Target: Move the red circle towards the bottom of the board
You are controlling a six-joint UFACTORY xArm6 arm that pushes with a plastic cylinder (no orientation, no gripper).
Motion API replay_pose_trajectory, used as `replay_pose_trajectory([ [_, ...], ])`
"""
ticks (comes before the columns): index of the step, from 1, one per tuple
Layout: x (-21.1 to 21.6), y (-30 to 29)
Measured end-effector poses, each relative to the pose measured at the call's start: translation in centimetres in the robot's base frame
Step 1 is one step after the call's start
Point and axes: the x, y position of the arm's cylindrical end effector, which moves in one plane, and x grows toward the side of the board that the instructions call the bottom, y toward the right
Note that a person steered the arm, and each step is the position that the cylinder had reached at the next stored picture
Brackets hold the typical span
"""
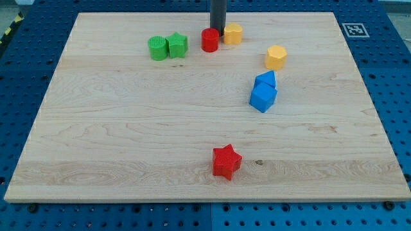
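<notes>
The board [128, 128] is pale, matt wood with visible grain. Around it lies a blue perforated surface [398, 96]. The red circle [209, 40] and red star [226, 162] on the board look like matt plastic.

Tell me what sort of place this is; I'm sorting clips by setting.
Probably a robotics lab bench: a wooden board on a blue perforated table, a printed marker tag, and my tip just behind the red circle.
</notes>
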Motion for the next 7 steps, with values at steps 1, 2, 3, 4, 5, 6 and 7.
replay_pose_trajectory([
  [1, 2.6, 0.0],
  [2, 5.5, 0.0],
  [3, 7.1, 0.0],
  [4, 6.8, 0.0],
  [5, 6.8, -0.2],
  [6, 6.3, -0.2],
  [7, 5.5, -1.0],
])
